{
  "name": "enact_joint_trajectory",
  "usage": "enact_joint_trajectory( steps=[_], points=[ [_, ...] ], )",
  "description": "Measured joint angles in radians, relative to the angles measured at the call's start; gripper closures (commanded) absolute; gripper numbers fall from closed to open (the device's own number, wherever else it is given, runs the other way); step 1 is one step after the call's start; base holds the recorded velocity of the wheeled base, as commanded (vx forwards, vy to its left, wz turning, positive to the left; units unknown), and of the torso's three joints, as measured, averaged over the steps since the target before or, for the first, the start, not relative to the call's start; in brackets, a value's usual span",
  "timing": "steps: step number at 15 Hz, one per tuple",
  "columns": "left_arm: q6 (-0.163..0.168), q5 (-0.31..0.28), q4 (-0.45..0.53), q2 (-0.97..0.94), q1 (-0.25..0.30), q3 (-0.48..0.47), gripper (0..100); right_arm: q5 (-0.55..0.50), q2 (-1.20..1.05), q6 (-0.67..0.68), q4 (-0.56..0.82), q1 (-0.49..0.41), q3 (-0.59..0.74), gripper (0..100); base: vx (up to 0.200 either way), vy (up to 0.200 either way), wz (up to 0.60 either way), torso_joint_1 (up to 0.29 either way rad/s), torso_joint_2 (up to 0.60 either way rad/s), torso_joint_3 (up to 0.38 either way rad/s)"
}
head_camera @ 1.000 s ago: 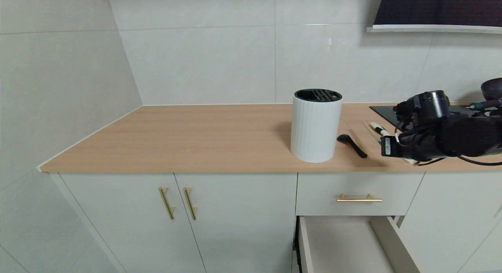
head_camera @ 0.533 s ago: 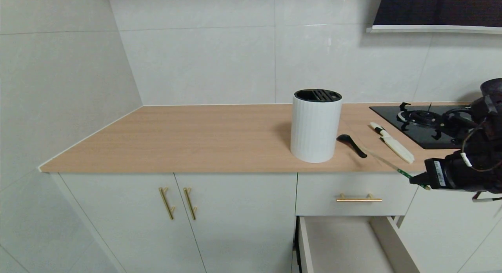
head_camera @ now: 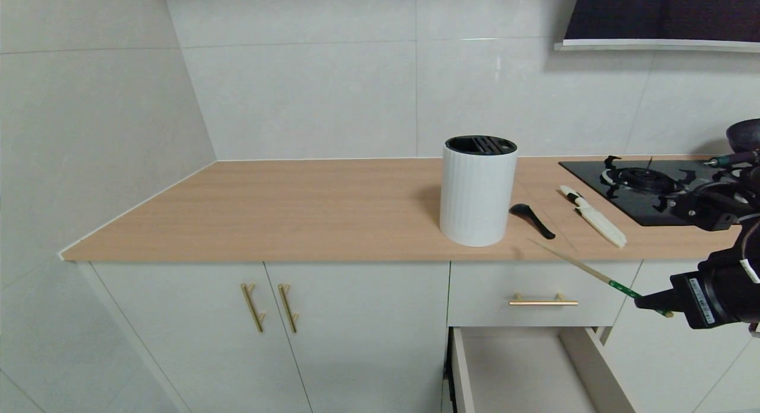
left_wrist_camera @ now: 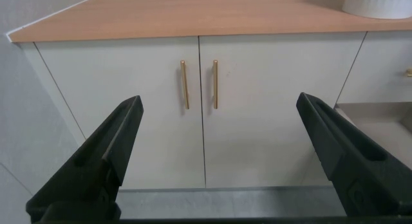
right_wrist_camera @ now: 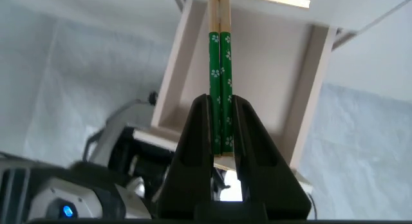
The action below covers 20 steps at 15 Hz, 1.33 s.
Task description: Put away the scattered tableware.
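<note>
**Chopsticks in the right claw, over the open drawer**

Your right claw (head_camera: 653, 303) is pinching a pair of chopsticks (head_camera: 585, 270) by their green patterned ends. It hangs off the front edge of the surface (head_camera: 297, 205), in front of the cabinets. The pale tips slant up toward that edge. From the right wrist, you see the two sticks (right_wrist_camera: 219, 69) side by side between the claw's (right_wrist_camera: 221, 105) fingers, pointing out over the pulled-out drawer (right_wrist_camera: 270, 89).

Your left claw (left_wrist_camera: 219, 153) is spread wide and holds nothing. It faces the cabinet doors (left_wrist_camera: 199, 108) with their gold handles.

On the surface the rest of the tableware lies loose:
- A black spoon (head_camera: 532, 219) sits just beside the white ribbed holder (head_camera: 477, 193).
- A cream knife (head_camera: 592, 216) lies between the spoon and the stove (head_camera: 644, 187).

The lower drawer (head_camera: 516, 371) stands open below them.
</note>
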Motion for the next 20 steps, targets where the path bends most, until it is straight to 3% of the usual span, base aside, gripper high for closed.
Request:
enact_joint_trajectory(
  steps=[7, 20],
  points=[
    [0.000, 0.000, 0.000, 0.000, 0.000, 0.000, 0, -0.005, 0.055, -0.011, -0.009, 0.062, 0.039, 100, 0.000, 0.000, 0.00, -0.130, 0.32, 0.180],
    [0.000, 0.000, 0.000, 0.000, 0.000, 0.000, 0, -0.005, 0.149, -0.010, -0.010, 0.079, 0.042, 100, 0.000, 0.000, 0.00, -0.165, 0.47, 0.295]
  ],
)
